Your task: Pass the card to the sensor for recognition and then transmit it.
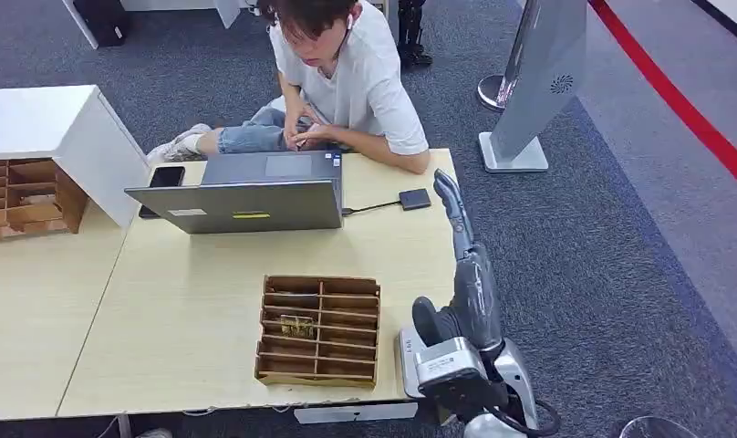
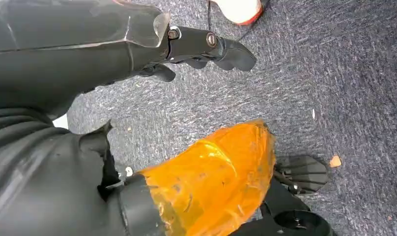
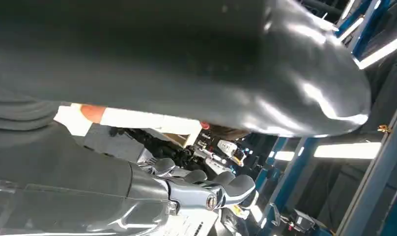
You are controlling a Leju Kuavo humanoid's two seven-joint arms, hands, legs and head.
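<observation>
A patterned card (image 1: pixel 296 326) lies in a middle slot of the wooden organiser (image 1: pixel 319 330) near the table's front edge. The sensor (image 1: pixel 415 199) is a small black box on the far right of the table, wired to a grey laptop (image 1: pixel 255 203). My right hand (image 1: pixel 470 265) stands upright over the table's right edge, to the right of both the organiser and the sensor. Its fingers (image 3: pixel 226 189) are stretched out straight with nothing between them. My left hand (image 2: pixel 186 49) hangs above the carpet, its fingers loosely apart and holding nothing.
A person in a white shirt (image 1: pixel 365 78) sits behind the laptop, hands near its far edge. A phone (image 1: pixel 164 178) lies left of the laptop. A second wooden organiser (image 1: pixel 27 196) and a white cabinet (image 1: pixel 64 132) stand at left. A grey kiosk stand (image 1: pixel 538 91) rises at back right.
</observation>
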